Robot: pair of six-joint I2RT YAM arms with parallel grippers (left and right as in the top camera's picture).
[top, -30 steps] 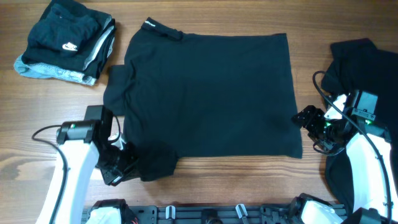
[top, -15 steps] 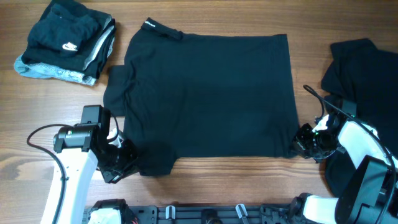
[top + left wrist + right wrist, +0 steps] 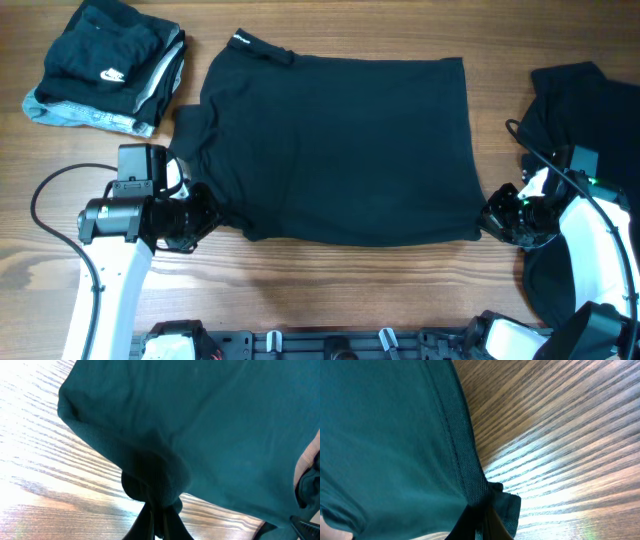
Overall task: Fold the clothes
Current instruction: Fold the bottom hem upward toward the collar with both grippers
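Pinching the near-left corner of the large plain black fabric shirt [image 3: 340, 150], the left tool [image 3: 197, 214] has its fingers closed hard on a bunched wad of cloth. The right tool [image 3: 493, 214] is closed too, but on only a thin sliver of stitched hem at the near-right corner. The shirt lies spread flat in the middle of the brown wooden surface [image 3: 350, 295], its labelled collar edge on the far side. A folded stack of black and grey-blue garments [image 3: 105, 70] sits at the far left, near the shirt's sleeve, and a loose heap of black cloth [image 3: 580, 100] lies at the far right, beside the right arm.

The weak point, I judge, is the right grip. With so little hem between the fingers, the corner could slip free once the cloth takes weight, and that side would drop while the other travels. The left wad brings a different trouble: several layers seem caught together there, so the sleeve may fold in crooked and leave a lump. If the two arms rise or advance unevenly, the near edge will skew and miss the far edge. A low carry could also drag the body of the shirt and wrinkle it, or push it into the stack
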